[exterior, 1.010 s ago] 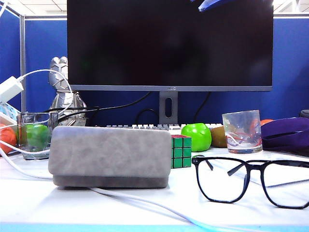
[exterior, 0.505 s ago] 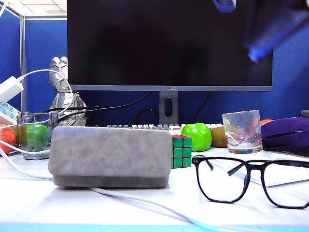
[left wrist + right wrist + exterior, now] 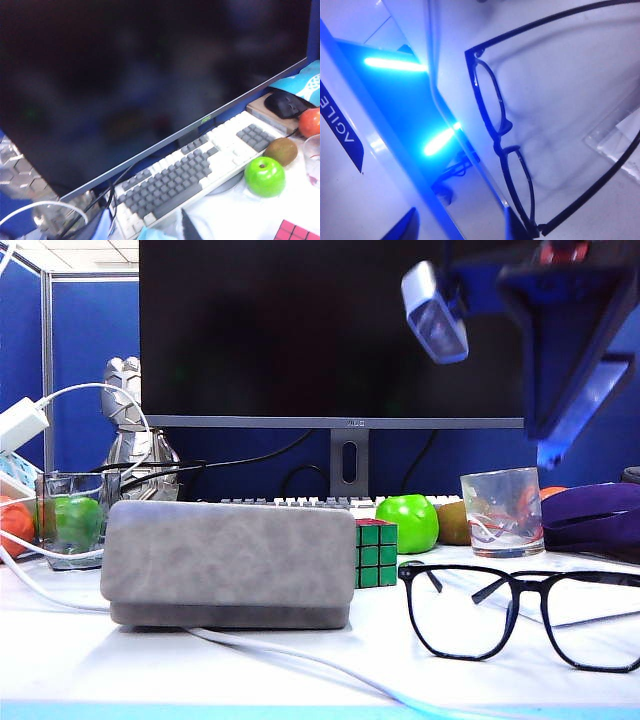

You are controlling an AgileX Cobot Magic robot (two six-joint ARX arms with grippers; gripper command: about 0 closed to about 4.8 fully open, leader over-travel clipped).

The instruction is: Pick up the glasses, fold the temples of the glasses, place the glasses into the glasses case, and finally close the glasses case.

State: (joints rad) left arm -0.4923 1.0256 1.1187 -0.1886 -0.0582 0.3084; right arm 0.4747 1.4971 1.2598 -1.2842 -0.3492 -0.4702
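Observation:
The glasses (image 3: 520, 615) stand upright on the white table at the front right, both temples (image 3: 490, 588) spread open toward the back. The right wrist view looks down on the glasses (image 3: 500, 135). My right gripper (image 3: 570, 410) hangs above them at the upper right, apart from them. In its wrist view the right gripper (image 3: 459, 230) is open, with nothing between the blue fingertips (image 3: 405, 225). The glasses case (image 3: 228, 562) lies shut at the left centre. My left gripper (image 3: 145, 227) is out of the exterior view; it hovers open over the keyboard (image 3: 200, 170).
Behind the case are a Rubik's cube (image 3: 376, 553), a green apple (image 3: 407, 523), a kiwi (image 3: 281, 151) and a swirl-marked drinking glass (image 3: 502, 511). A white cable (image 3: 300, 660) crosses the front. The monitor (image 3: 350, 330) fills the back. A purple object (image 3: 595, 520) lies far right.
My right arm has dropped from the top edge of the exterior view to well above the glasses. The glasses, case and other objects have not moved.

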